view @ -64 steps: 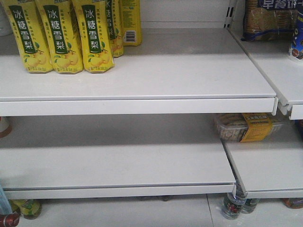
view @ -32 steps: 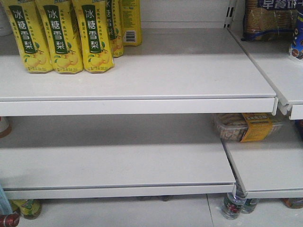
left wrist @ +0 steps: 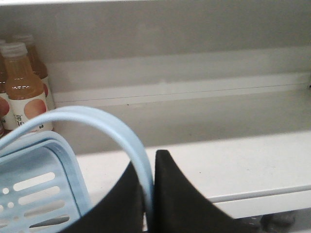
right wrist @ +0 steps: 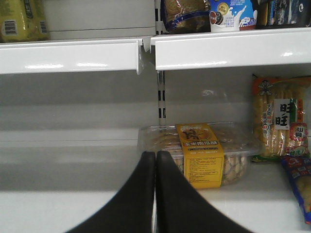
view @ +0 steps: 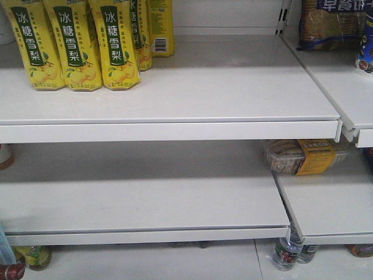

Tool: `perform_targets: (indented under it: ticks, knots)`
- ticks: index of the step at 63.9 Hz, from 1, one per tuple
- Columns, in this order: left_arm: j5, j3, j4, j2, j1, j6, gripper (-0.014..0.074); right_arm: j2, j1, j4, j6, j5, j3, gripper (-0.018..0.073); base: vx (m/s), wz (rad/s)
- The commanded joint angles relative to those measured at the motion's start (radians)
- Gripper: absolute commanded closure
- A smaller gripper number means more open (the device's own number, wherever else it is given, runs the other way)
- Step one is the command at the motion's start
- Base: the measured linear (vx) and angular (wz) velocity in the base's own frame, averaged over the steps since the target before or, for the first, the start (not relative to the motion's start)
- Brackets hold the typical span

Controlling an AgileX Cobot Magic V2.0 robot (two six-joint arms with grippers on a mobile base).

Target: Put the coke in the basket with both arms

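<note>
Two end effectors: both in wrist views
Left end effector [left wrist: 148, 194]: clamped on basket [left wrist: 36, 194] handle
Right end effector [right wrist: 155, 194]: fingers pressed together, holding nothing, near snack box [right wrist: 199, 153]

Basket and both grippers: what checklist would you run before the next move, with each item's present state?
1. Left gripper has the basket handle: ok, the thin blue handle runs between its fingers.
2. Basket ready to receive: cannot tell, only one slotted corner shows.
3. Right gripper free: ok, jaws closed together with nothing between them.
4. Coke can located: not ok, no red can shows in any view.
5. Right gripper's path: not ok, a clear snack box with a yellow label sits just ahead of it.
</note>
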Motion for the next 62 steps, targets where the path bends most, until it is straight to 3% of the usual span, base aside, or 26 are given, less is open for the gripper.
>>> perform_targets:
  ticks: [1, 62]
  knots:
    - [-0.155, -0.031, 0.039, -0.022, -0.002, 0.032, 0.0603, 0.011, 0.0, -0.018, -0.013, -0.065, 0.009, 0.0569, 0.0, 0.0]
    - [-0.155, -0.031, 0.039, -0.022, -0.002, 0.032, 0.0603, 0.011, 0.0, 0.001, -0.011, -0.045, 0.008, 0.0569, 0.0, 0.0]
